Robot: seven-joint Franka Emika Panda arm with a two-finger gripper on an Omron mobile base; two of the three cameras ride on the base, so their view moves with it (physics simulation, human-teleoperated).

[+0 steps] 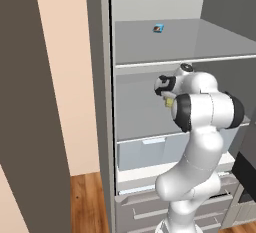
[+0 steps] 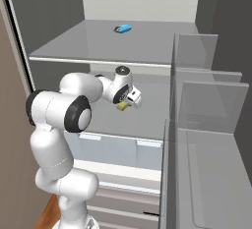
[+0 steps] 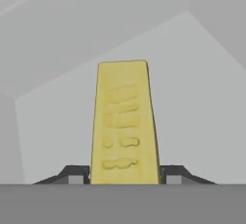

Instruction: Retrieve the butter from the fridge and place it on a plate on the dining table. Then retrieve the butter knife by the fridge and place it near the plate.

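Butter point(image 3: 124, 122) is clamped between the jaws of the gripper point(image 2: 127, 104) inside the open fridge point(image 1: 150, 42), over the middle shelf's front edge; plate placement and knife retrieval are judged still outstanding.

Fridge point(image 1: 107, 127), door open: packet point(image 2: 122, 28) lies on the upper shelf point(image 2: 147, 46), toward the back. Below that shelf, the gripper point(image 2: 127, 104) reaches into the middle compartment with the butter point(image 3: 124, 122) between its fingers, apparently clear of the floor. Drawer point(image 1: 145, 152) sits beneath; door bins point(image 2: 206, 105) stand right.
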